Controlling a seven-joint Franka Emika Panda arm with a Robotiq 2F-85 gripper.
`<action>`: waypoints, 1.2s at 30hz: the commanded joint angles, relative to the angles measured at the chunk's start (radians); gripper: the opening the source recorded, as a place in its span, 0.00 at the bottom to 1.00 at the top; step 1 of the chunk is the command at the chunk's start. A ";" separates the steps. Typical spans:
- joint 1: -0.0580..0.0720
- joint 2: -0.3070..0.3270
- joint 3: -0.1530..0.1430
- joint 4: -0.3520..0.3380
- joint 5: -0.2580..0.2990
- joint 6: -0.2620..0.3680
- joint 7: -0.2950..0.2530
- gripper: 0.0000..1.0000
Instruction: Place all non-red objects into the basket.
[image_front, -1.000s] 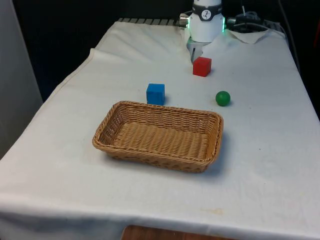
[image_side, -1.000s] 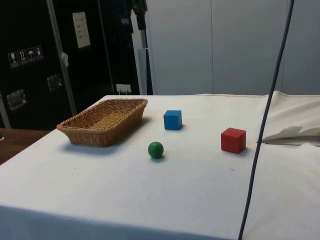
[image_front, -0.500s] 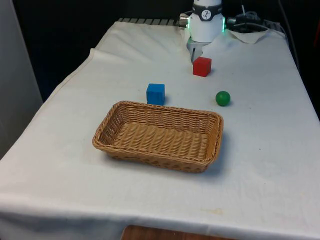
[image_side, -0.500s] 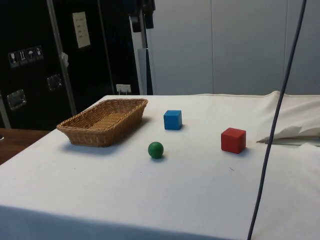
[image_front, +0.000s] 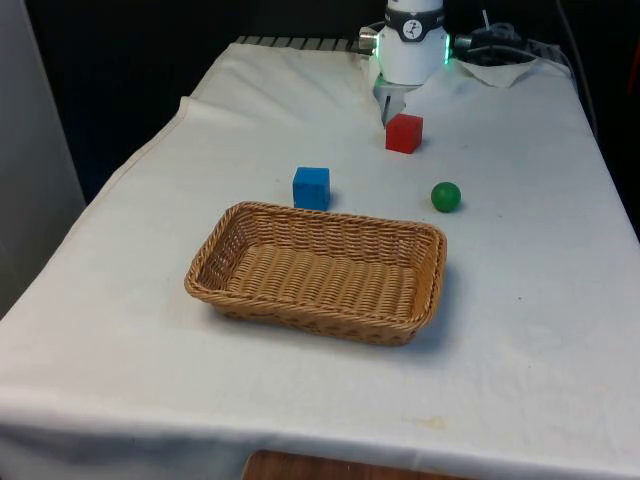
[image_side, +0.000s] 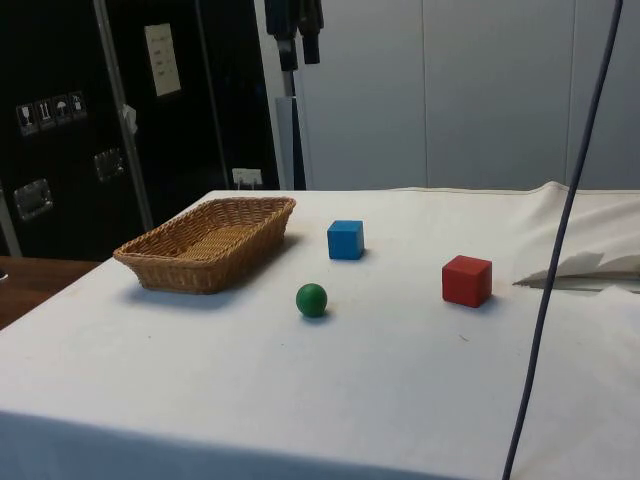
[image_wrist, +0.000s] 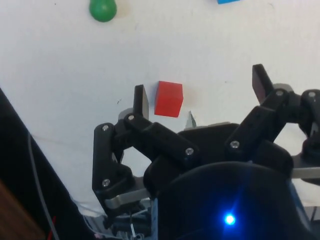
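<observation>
The jaws (image_wrist: 200, 97) are spread wide and nothing is held between them; they are seen high above the desk (image_front: 520, 290), with the red cube (image_wrist: 168, 99) far below between the fingers (image_wrist: 141, 101). The wicker basket (image_front: 316, 272) is seen empty near the middle of the desk. The blue cube (image_front: 311, 188) is found just beyond the basket's far rim. The green ball (image_front: 446, 196) lies toward the front view's right, apart from both cubes.
</observation>
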 joint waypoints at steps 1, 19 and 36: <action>-0.002 -0.007 -0.004 -0.022 -0.004 0.028 -0.008 1.00; -0.008 -0.015 -0.030 -0.153 -0.011 0.173 -0.087 1.00; -0.015 0.006 -0.060 -0.237 -0.013 0.293 -0.158 1.00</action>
